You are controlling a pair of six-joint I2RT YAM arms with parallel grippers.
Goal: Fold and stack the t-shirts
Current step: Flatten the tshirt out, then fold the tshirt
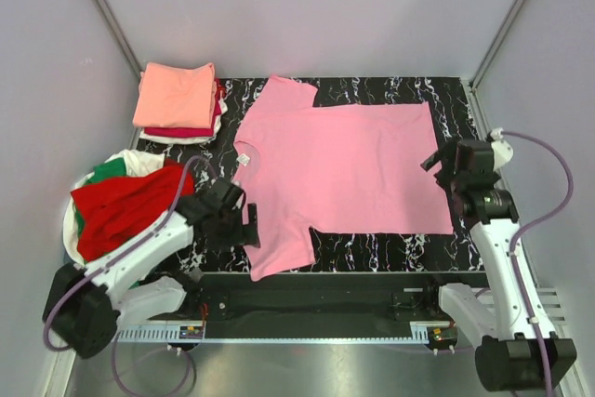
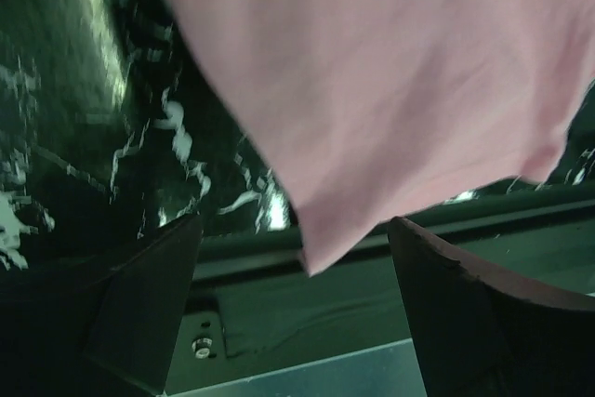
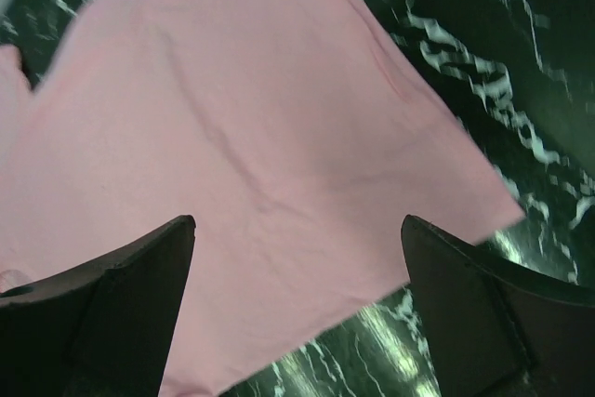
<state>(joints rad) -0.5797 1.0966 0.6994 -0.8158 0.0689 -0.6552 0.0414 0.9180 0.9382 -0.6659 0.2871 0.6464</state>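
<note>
Black marbled counter [image 1: 390,95], grey walls all round. Nearest, the left jaws hung spread and empty, the pink t-shirt [image 1: 344,169] flat beneath and its sleeve [image 2: 316,248] tip right between them, likely lined up for a fold. The right jaws, gaping too, hovered over the hem corner [image 3: 497,206]. Only the overhead view showed the loose heap [image 1: 125,206] left of the left jaws and the folded stack [image 1: 177,95] beyond.

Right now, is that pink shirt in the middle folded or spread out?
Spread out: the pink t-shirt lies flat on the table, both sleeves sticking out and nothing doubled over.
</note>
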